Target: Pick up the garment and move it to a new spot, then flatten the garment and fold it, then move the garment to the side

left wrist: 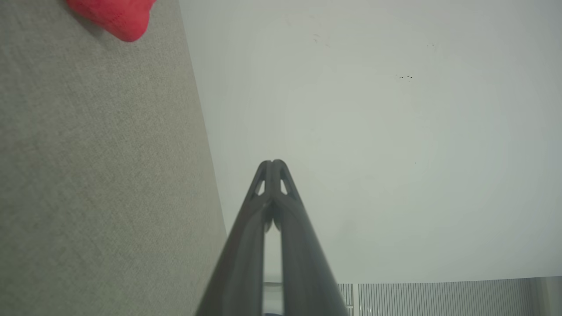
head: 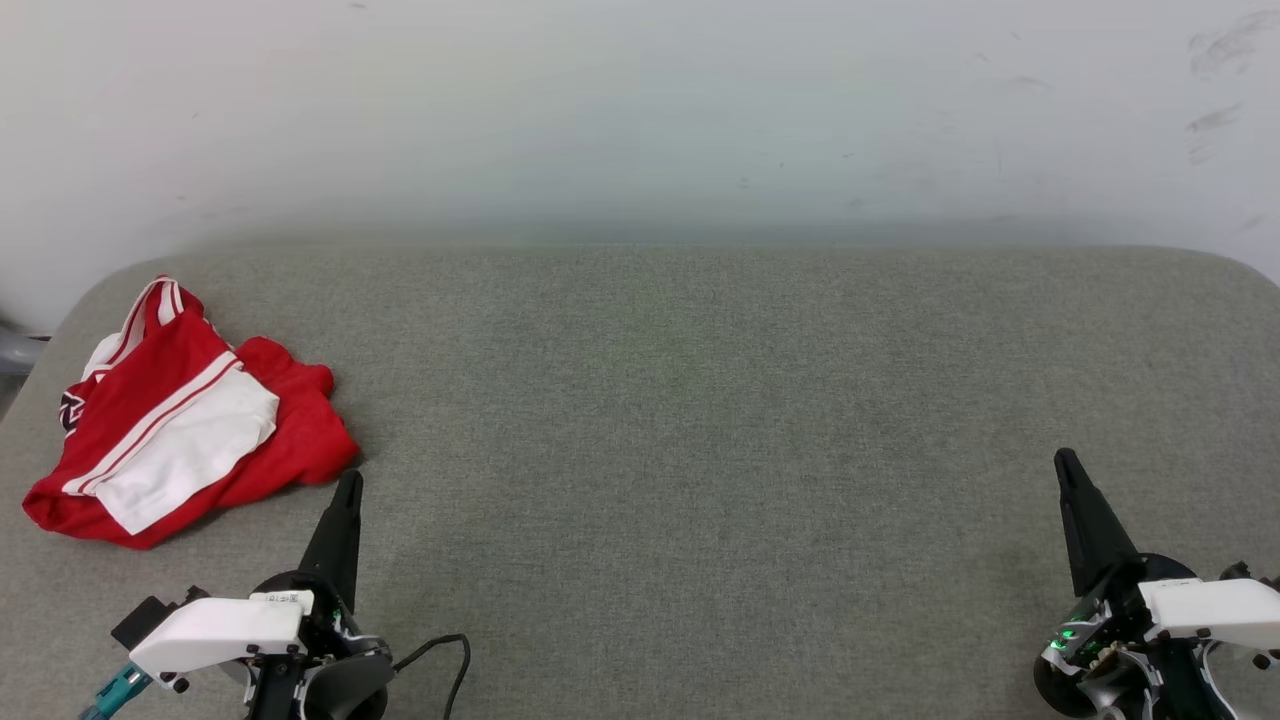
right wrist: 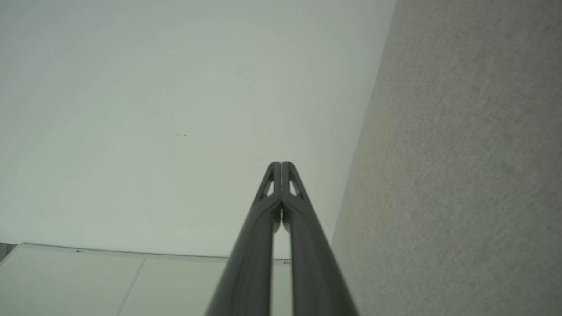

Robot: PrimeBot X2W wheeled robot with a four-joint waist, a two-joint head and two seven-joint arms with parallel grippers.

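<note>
The garment, a red shirt with white sleeve and red-white striped trim, lies crumpled at the left end of the grey padded table. A red corner of the garment shows at the top left of the left wrist view. My left gripper hovers near the front edge, just right of the garment and apart from it, its fingers pressed together and empty. In the left wrist view the left gripper is shut. My right gripper stands shut and empty at the far right, also seen in its wrist view.
A pale wall rises directly behind the table. The table's back corners are rounded. A black cable loops beside my left wrist at the front edge. A wide stretch of bare grey fabric lies between the two grippers.
</note>
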